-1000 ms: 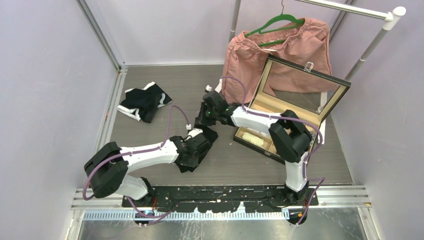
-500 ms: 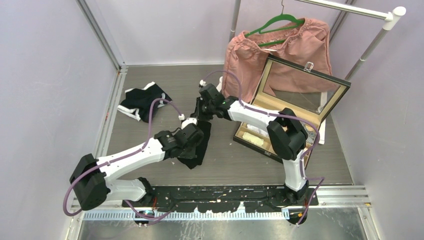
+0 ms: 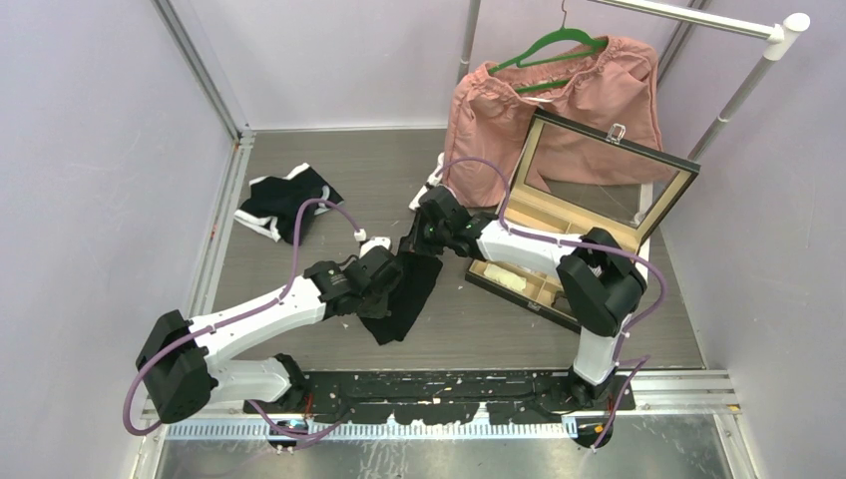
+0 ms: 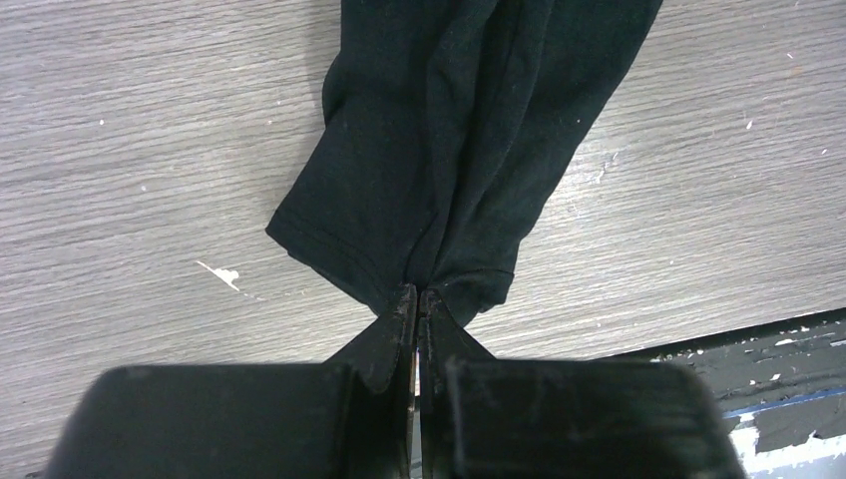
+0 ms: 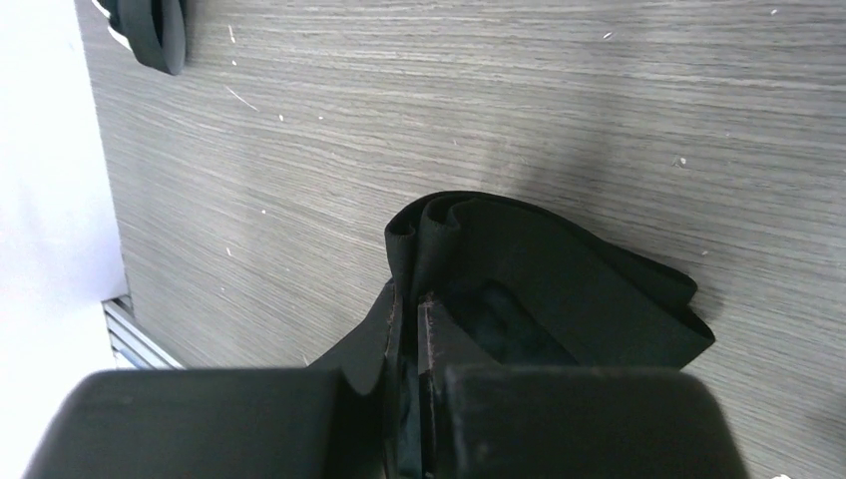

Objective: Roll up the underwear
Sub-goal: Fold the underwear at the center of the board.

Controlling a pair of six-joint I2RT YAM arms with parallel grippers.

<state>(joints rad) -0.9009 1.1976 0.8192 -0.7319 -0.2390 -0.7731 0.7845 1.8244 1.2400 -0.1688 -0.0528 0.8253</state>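
Observation:
A black pair of underwear [image 3: 404,304] hangs stretched over the table's middle, held by both arms. My left gripper [image 3: 392,282] is shut on one hem; the left wrist view shows its tips [image 4: 416,295] pinching the black cloth [image 4: 459,130], which spreads away over the wood. My right gripper [image 3: 420,249] is shut on the other end; in the right wrist view its tips [image 5: 409,305] clamp a folded edge of the cloth [image 5: 559,289]. More underwear [image 3: 284,205], black and white, lies crumpled at the far left, and its edge shows in the right wrist view [image 5: 150,30].
An open box [image 3: 559,244] with a raised glass lid stands to the right, close to the right arm. Behind it a pink garment [image 3: 559,100] hangs on a green hanger from a rail [image 3: 698,15]. Walls close in left and right.
The right gripper has moved slightly right with its end of the cloth. The left gripper rose, and the black underwear now hangs longer between them.

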